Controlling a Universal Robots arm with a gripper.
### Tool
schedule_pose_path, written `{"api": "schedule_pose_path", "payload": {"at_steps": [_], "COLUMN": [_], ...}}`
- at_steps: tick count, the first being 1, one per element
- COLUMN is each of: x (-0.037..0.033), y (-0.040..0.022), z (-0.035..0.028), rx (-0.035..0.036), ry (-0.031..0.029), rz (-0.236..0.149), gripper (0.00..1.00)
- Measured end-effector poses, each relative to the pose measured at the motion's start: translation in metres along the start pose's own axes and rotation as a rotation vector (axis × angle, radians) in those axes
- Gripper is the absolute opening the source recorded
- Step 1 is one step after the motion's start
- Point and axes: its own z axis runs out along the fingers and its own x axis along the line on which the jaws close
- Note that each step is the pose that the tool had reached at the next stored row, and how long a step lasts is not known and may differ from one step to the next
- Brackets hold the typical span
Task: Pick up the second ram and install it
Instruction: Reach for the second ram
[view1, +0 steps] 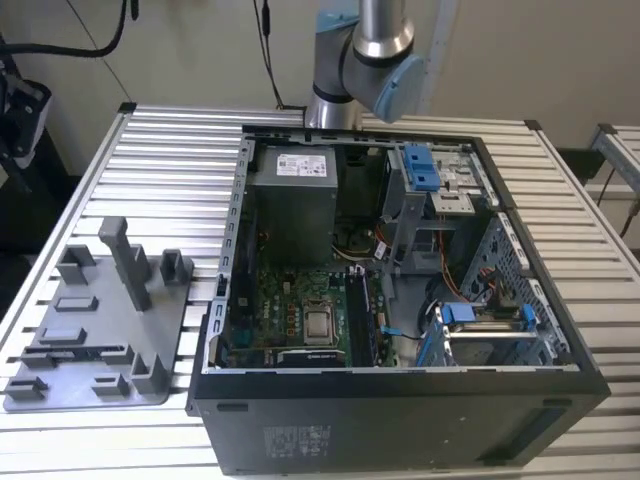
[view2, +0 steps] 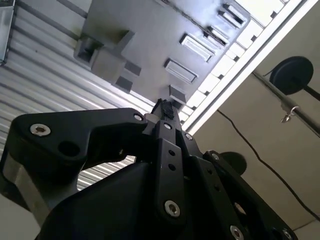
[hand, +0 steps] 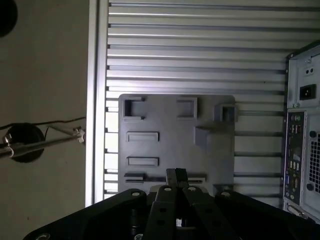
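My gripper (hand: 176, 175) hangs high above the grey fixture plate (hand: 175, 145), fingertips pressed together with nothing between them; the second wrist view shows the same shut gripper (view2: 165, 107) over that plate (view2: 140, 30). Just beyond the fingertips lies a long narrow holder (hand: 192, 178) on the plate. In the exterior view this holder (view1: 75, 352) shows a dark strip, and I cannot tell whether that is the second ram. The open computer case (view1: 400, 385) sits at the exterior view's right of the plate (view1: 100, 330), with the motherboard (view1: 290, 300) and its memory slots (view1: 362, 315) exposed.
The arm's base (view1: 365, 60) rises behind the case. Upright blocks (view1: 130, 265) stand on the plate. The slatted metal table (view1: 170, 150) carries everything; its edge (hand: 97, 100) runs beside the plate. The case's rear panel (hand: 300, 150) is near the plate.
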Motion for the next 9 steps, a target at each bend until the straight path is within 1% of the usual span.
{"api": "schedule_pose_path", "payload": {"at_steps": [5, 9], "x": [0.0001, 0.0002], "y": [-0.0149, -0.0247], "z": [-0.0009, -0.0015], "rx": [-0.0001, 0.0000], "ry": [-0.0001, -0.0001], "rz": [0.000, 0.000], "gripper": [0.11, 0.11]}}
